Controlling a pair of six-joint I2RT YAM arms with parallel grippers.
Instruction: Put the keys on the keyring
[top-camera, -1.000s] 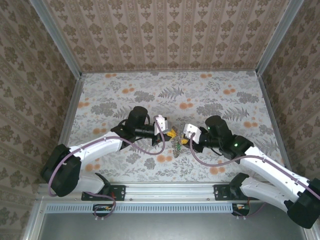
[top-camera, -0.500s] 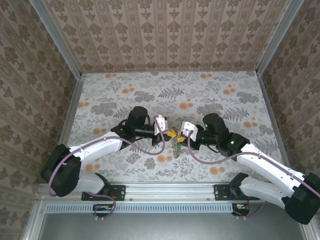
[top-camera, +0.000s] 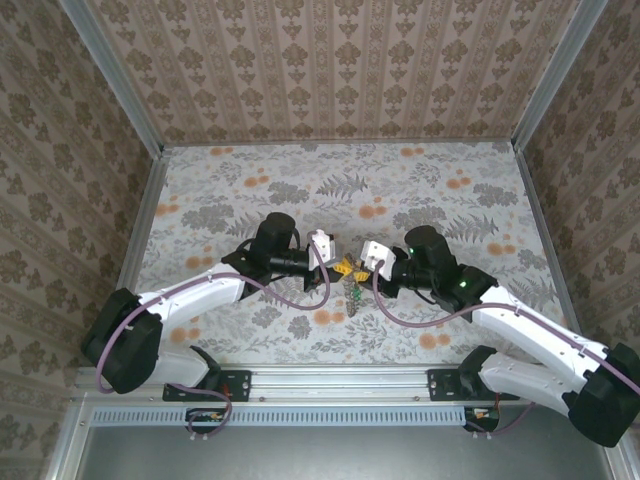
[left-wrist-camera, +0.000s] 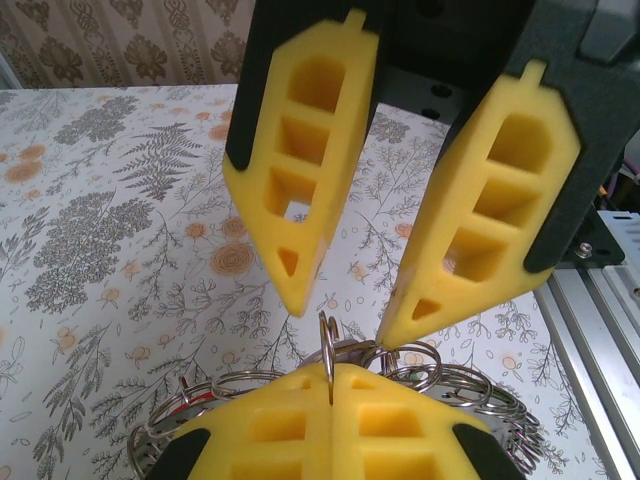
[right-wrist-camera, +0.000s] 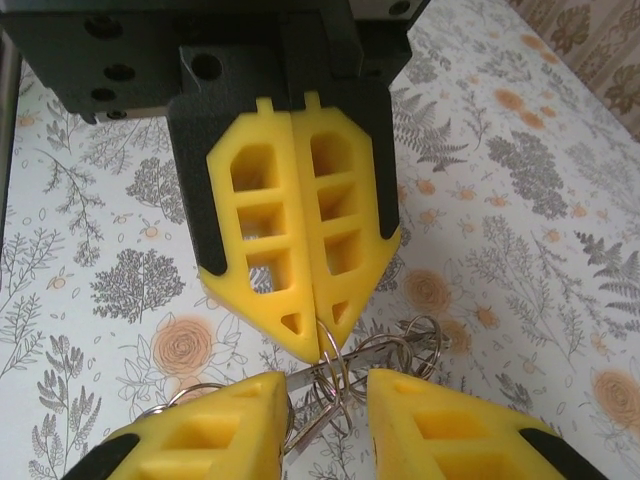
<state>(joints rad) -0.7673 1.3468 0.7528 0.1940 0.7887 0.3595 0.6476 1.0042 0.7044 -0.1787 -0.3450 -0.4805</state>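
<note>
Keyring (left-wrist-camera: 328, 345) clamped by the left gripper (right-wrist-camera: 318, 345), with the right gripper (right-wrist-camera: 328, 395) parted around it.

The left gripper is seen closed, its yellow fingertips pressed together on one thin wire loop of the keyring, which is held upright and edge-on. The right gripper is set tip to tip against it from the right. Its jaws stand apart with the clamped loop in the gap between them, and nothing is seen to be gripped by it. A bunch of further wire rings (left-wrist-camera: 470, 385) is gathered just beneath the two grippers. All of this is placed over the middle of the flower-patterned table (top-camera: 440, 190), somewhat toward the near edge.
</note>
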